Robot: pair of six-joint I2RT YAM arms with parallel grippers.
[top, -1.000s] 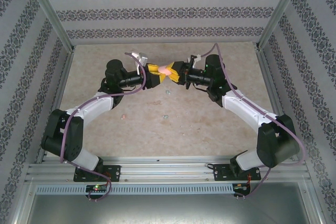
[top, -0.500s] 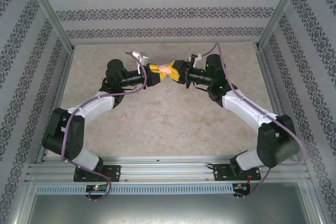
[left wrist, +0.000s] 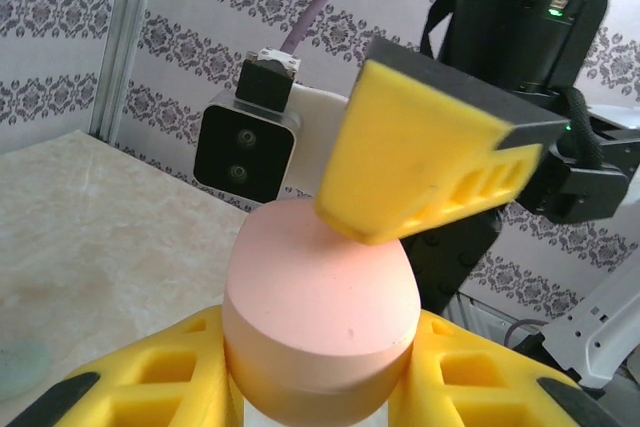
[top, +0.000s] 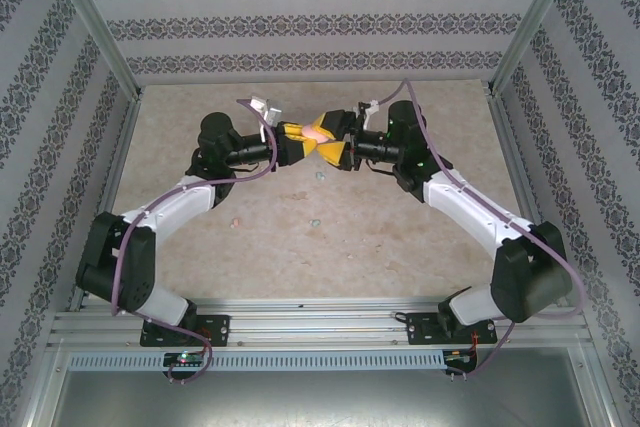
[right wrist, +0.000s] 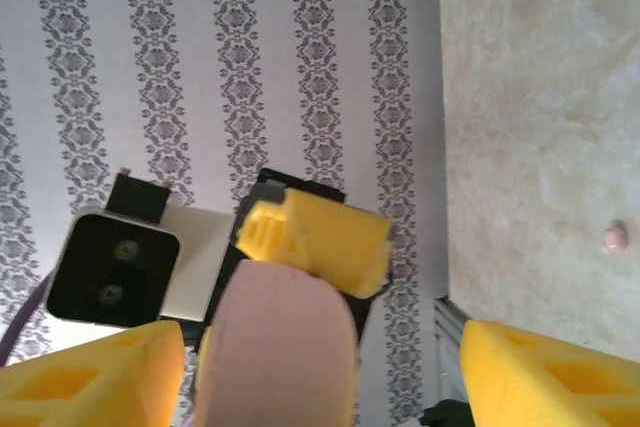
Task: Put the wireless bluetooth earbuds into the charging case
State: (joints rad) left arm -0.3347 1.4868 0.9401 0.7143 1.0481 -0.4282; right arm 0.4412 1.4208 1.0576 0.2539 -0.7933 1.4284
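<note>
The left gripper (top: 303,137) is clamped on the pink charging case (left wrist: 318,312), a yellow finger on each side of its lower half, holding it well above the bench (top: 400,237). The right gripper (top: 338,149) meets it nose to nose with its jaws spread. One of its fingers (left wrist: 420,162) rests on the case's top edge; in its own wrist view the other stands apart from the case with a clear gap.

Over the last second the joined pair has drifted slightly up and away from the arm bases, and the right gripper has turned a little, so more of its yellow shows from above. That is part of a new step, the handover of the case to the left gripper.

The case looks closed, with no gap at the lid that I can make out, and I judge the work is at the handover stage and the right gripper is opening to let go of the case.

No bud is in either gripper. The earbuds (top: 320,175) lie on the bench: one pale bud just below the grippers, another (top: 313,219) further toward the bases, and a pinkish one (top: 232,217) off to the left gripper's side. Nothing has been inserted yet.
</note>
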